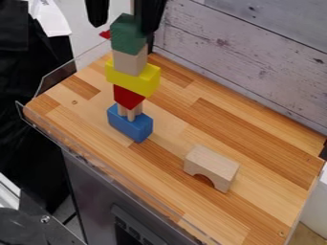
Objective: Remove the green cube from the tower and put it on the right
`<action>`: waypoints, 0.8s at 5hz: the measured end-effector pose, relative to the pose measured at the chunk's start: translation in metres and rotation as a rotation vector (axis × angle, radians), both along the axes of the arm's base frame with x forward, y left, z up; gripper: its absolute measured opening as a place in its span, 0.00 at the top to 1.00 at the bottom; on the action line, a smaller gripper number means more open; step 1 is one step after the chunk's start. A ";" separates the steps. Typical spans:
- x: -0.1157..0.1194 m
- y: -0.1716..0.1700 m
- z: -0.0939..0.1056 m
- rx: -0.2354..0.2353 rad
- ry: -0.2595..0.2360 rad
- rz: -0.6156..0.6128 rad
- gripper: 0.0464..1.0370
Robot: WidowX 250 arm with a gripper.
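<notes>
Hand [125, 16], fingers parted near green cube [129, 36]; off-centre closing could shove cube, toppling slender tower [133, 82] beneath hand.

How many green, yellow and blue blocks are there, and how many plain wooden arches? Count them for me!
Green wooden cube: 1
Yellow rectangular wooden block: 1
Blue rectangular wooden block: 1
Plain wooden arch: 1
Total: 4

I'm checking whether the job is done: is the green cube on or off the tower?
On: the green cube sits atop the pale block, which stands on the yellow block.
</notes>
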State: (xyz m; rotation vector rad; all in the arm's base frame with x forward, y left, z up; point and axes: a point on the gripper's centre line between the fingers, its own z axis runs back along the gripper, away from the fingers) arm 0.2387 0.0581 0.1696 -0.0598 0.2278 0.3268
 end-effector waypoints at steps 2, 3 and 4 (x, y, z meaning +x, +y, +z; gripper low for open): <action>0.002 0.002 -0.010 -0.015 -0.008 0.036 0.48; 0.002 0.002 -0.010 -0.014 -0.008 0.042 0.48; 0.007 0.000 0.000 0.009 -0.017 0.032 0.48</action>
